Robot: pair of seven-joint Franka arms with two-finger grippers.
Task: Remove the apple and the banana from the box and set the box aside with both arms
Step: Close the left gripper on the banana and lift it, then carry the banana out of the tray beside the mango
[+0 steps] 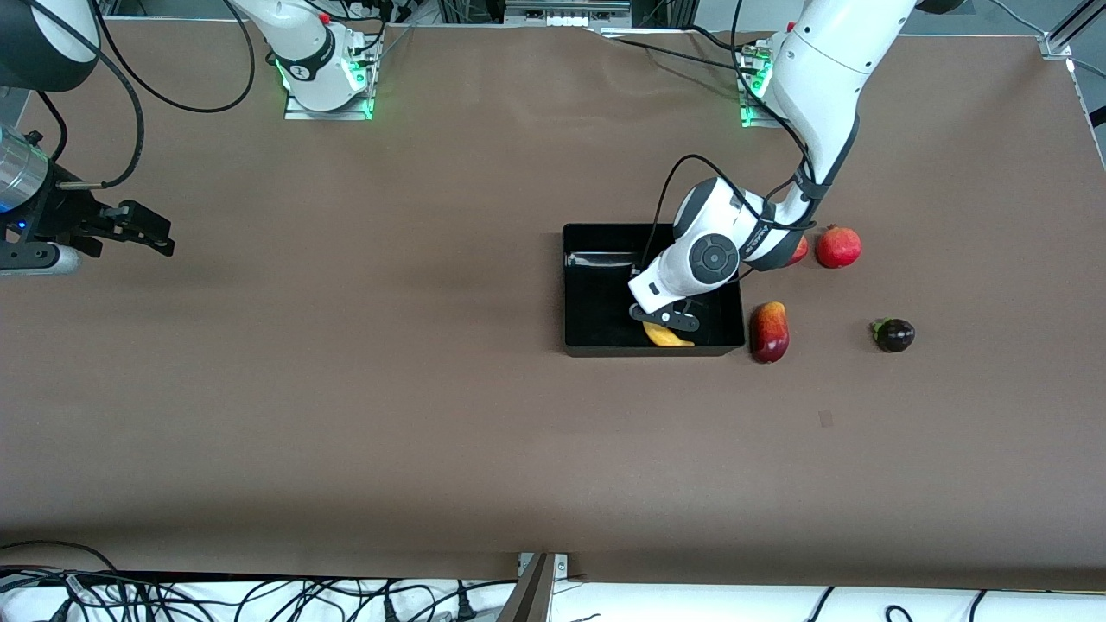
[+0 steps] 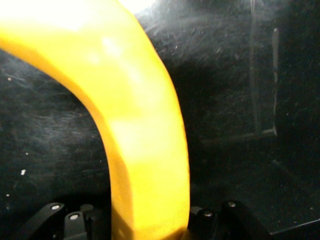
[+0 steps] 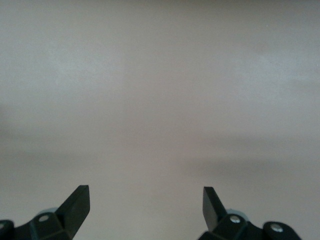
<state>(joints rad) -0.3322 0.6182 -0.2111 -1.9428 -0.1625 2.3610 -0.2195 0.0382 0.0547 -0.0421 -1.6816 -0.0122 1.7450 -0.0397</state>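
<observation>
My left gripper is down inside the glossy black box, shut on the long yellow banana close to the box's nearer wall. In the left wrist view the banana fills the gap between the jaws, just over the black floor. The mango lies beside the box toward the left arm's end. The pomegranate and the apple, half hidden by the arm, lie farther from the camera. The dark purple fruit lies beside the mango. My right gripper is open and empty, waiting.
The right gripper hovers over bare brown table near the right arm's end. Both arm bases stand along the edge farthest from the camera. Cables hang below the table's nearest edge.
</observation>
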